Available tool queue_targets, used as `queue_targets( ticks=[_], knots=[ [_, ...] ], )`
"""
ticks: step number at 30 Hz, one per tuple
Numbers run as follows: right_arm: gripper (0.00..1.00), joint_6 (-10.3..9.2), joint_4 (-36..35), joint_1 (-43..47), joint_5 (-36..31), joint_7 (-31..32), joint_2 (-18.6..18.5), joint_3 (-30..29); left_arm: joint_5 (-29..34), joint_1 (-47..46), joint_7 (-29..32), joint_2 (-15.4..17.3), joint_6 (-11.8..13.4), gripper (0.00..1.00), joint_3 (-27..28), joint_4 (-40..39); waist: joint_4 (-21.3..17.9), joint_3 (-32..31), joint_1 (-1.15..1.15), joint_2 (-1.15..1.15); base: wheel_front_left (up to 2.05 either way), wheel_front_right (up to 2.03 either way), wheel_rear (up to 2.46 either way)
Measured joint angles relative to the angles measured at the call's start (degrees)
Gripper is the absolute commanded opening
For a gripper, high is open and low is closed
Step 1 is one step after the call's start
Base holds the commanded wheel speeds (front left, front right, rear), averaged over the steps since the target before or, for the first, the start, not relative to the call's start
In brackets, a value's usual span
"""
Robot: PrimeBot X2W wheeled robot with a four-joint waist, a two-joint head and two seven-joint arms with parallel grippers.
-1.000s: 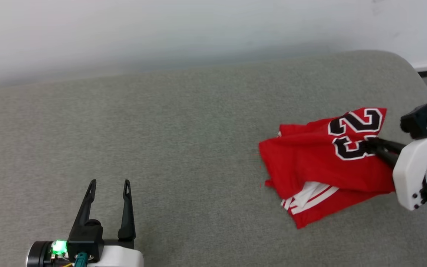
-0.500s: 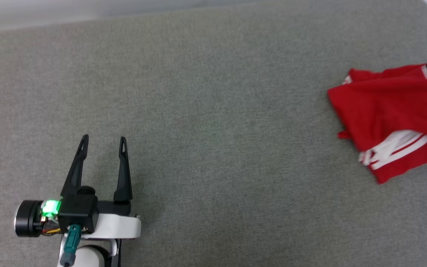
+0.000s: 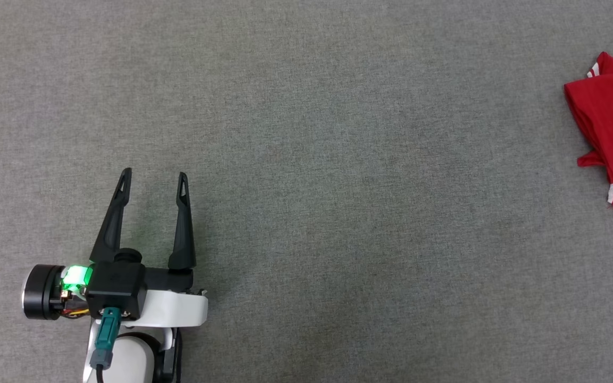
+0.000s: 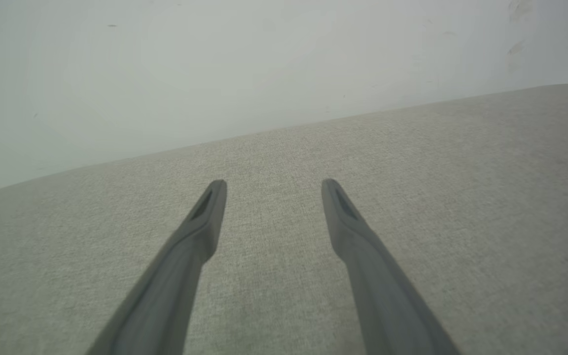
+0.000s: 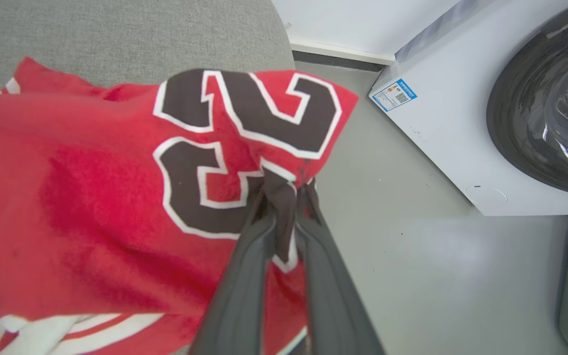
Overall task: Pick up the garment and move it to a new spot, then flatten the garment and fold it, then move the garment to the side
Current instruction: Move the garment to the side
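Head view: the left gripper, two long, tapered black fingers on a white wrist housing with a green lamp lit, lies at lower left with its fingers spread apart and nothing between them, over a broad grey woven upholstered surface of fine, even weave. At the right edge of this view lies part of the red soft-fabric T-shirt, rumpled into folds, with a scrap of white-and-red striped trim at its lower end, well apart from the left gripper. Left wrist view: the same spread fingers over the pale cushion, whose far edge curves against a plain white wall. Right wrist view: it adds the T-shirt's face, large black numerals outlined in white on matte red knit, and white striped fabric at the lower left. The right gripper is closed on a pinch of the cloth at the numerals' edge, the fabric bunched dark between the fingertips. The garment rests at the cushion's rounded end. Beyond that end lie a smooth pale grey floor and a white front-loading washing machine with a dark round glass door and a small blue label.
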Motion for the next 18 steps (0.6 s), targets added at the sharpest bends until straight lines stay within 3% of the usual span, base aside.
queue_targets(
  ticks=[2, 3, 4, 5, 10, 18],
  knots=[
    [0.0, 0.01, 1.3, -0.1, -0.8, -0.7, 0.8, -0.2, -0.1, 0.0, 0.0, 0.2, 0.3, 1.0, 0.1, 0.0, 0.0, -0.2, 0.0, 0.0, 0.0, 0.0, 0.0],
    [0.5, 0.01, 2.1, -0.1, -0.9, -0.9, 1.2, -0.4, -0.1, 0.0, 0.0, 0.2, 0.4, 1.0, 0.2, 0.1, -0.1, -0.4, 0.0, 0.0, 0.0, 0.0, 0.0],
    [0.87, 0.0, 2.8, -0.3, -1.1, -0.9, 1.6, -0.5, -0.2, 0.0, 0.0, 0.3, 0.5, 1.0, 0.2, 0.1, -0.2, -0.6, 0.0, 0.0, 0.0, 0.0, 0.0],
    [1.0, 0.0, 3.3, -0.3, -1.4, -1.2, 2.0, -0.7, -0.3, 0.1, 0.0, 0.4, 0.5, 1.0, 0.2, 0.2, -0.2, -0.9, 0.0, 0.0, 0.0, 0.0, 0.0],
    [1.0, 0.0, 5.5, -0.4, -2.1, -5.5, 2.6, -2.8, -0.6, 0.5, 0.0, 0.3, 0.9, 1.0, 0.1, 0.8, -0.3, -3.2, -0.01, 0.0, 0.0, 0.0, 0.0],
    [1.0, 0.0, 2.2, 4.0, -5.4, -20.2, 4.7, -7.9, -1.6, 4.5, 0.0, 0.0, 1.5, 1.0, 0.4, 1.9, 0.1, -9.9, -0.02, 0.0, 0.0, 0.0, 0.0]
  ],
)
